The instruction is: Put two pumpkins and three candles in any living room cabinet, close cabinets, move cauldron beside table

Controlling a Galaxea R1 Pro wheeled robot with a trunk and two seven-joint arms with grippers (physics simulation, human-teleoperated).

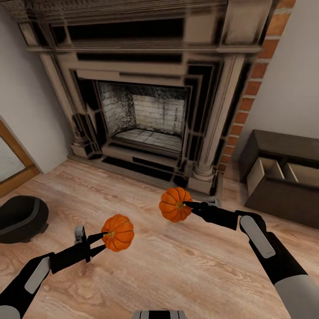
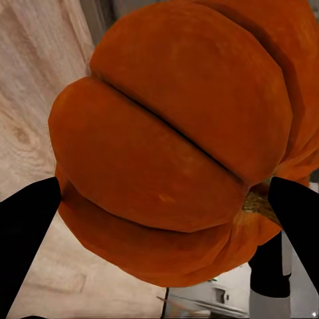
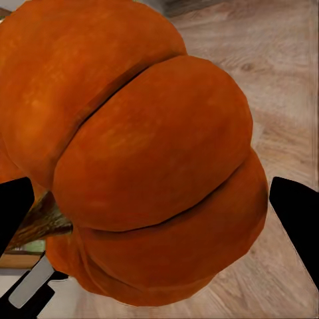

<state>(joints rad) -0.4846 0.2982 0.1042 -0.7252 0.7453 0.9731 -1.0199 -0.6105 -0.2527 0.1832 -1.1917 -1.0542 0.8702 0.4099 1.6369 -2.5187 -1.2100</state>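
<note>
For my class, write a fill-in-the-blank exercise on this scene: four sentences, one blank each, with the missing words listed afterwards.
1. Each gripper holds an orange ____.
2. The left gripper and right gripper hold them above a wooden ____.
3. The black cauldron sits on the robot's ____ side.
4. The dark cabinet beside the fireplace has its drawer ____.

Missing words: pumpkin; floor; left; open

Two pumpkins; one cauldron; one cabinet; one fireplace; two end effectors.
</note>
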